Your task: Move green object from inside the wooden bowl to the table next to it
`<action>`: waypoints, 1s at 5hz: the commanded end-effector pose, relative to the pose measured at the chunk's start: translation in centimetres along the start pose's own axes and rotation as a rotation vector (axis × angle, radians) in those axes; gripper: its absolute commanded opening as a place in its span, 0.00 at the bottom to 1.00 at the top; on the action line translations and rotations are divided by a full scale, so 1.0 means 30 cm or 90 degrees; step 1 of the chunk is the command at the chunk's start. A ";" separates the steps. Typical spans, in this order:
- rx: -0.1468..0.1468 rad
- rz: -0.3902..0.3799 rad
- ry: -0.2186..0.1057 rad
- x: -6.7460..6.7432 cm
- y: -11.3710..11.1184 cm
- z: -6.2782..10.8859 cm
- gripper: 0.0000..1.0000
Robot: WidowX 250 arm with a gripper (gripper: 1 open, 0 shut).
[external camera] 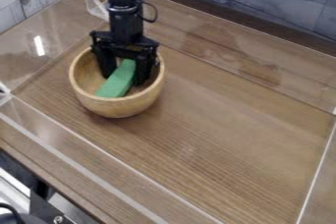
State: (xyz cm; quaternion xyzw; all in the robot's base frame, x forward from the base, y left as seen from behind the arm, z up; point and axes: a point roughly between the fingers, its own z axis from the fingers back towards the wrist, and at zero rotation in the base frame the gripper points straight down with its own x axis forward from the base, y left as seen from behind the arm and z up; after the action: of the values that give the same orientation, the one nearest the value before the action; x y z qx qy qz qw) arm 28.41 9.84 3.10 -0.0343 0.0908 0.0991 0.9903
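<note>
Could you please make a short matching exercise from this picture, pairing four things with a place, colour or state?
1. Green object
2. Wooden bowl
3. Table
4. Gripper

A. round and light tan
B. reaching down into the bowl, fingers open
C. lying inside the bowl
D. brown wood grain, beneath the bowl

Pairs: 1-C, 2-A, 3-D, 4-B

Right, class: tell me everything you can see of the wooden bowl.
The round, light-tan wooden bowl has a thick wall and a smooth, rounded rim. It sits upright on the brown wood-grain table, toward its left side. The flat bright-green block lies inside; the dark tool reaches in over the far rim.
</note>
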 end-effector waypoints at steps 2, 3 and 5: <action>0.013 0.006 -0.031 0.069 0.003 0.026 1.00; 0.012 0.012 -0.028 0.074 -0.001 -0.003 1.00; -0.005 0.079 -0.033 0.118 0.025 -0.024 0.00</action>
State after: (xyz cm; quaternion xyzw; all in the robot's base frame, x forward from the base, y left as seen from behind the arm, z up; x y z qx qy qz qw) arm 31.58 10.68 2.18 -0.0308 0.0728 0.1544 0.9848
